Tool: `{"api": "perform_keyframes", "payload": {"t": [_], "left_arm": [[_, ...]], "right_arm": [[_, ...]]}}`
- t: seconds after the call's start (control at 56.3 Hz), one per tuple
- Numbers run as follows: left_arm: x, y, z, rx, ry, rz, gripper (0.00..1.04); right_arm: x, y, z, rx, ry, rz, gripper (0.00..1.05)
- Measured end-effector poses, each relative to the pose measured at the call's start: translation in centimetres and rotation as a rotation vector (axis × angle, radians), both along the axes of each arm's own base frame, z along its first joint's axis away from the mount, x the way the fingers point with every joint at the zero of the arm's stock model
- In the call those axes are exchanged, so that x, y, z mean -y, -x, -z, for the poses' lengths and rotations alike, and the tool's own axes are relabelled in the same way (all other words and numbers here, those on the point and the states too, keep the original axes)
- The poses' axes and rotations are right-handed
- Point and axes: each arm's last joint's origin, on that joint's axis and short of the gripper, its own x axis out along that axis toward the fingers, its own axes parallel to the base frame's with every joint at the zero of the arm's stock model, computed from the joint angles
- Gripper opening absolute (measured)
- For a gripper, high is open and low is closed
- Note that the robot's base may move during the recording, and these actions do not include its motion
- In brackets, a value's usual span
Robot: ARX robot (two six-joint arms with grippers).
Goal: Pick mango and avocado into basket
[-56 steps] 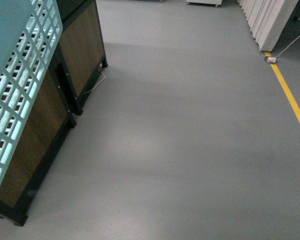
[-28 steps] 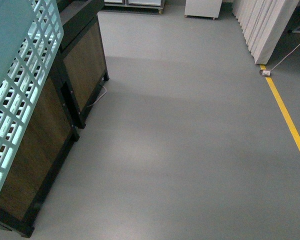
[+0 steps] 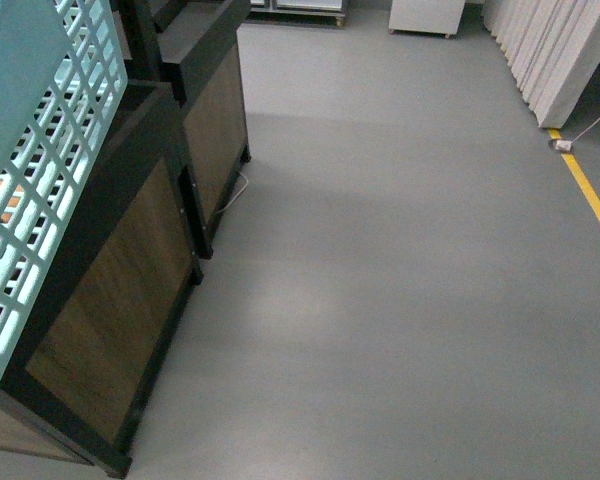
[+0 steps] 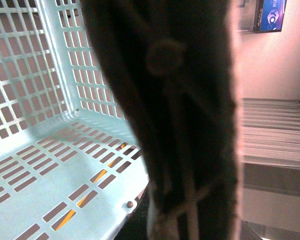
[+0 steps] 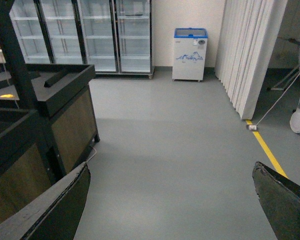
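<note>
Appears in transit toward the fruit: turquoise basket (image 3: 25, 90) at nine o'clock in front view, beside dark wooden display stands (image 3: 120, 300). Right gripper (image 5: 170, 172) spread wide, empty; left gripper holding the basket. No mango or avocado visible; calls next for locating them.

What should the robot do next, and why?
Probably turn left toward the dark stand: no mango or avocado shows in any view, the basket looks bare where visible, and the right gripper hangs open, empty, over grey floor.
</note>
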Motion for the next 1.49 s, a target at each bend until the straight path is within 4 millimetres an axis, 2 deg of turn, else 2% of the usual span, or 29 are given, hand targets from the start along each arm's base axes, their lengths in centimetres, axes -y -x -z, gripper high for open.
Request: {"api": "perform_keyframes", "payload": {"t": [1.492], "left_arm": [[-0.01, -0.01, 0.04, -0.004, -0.001, 0.000, 0.06]], "right_arm": [[0.00, 0.00, 0.01, -0.001, 0.000, -0.001, 0.97]]}}
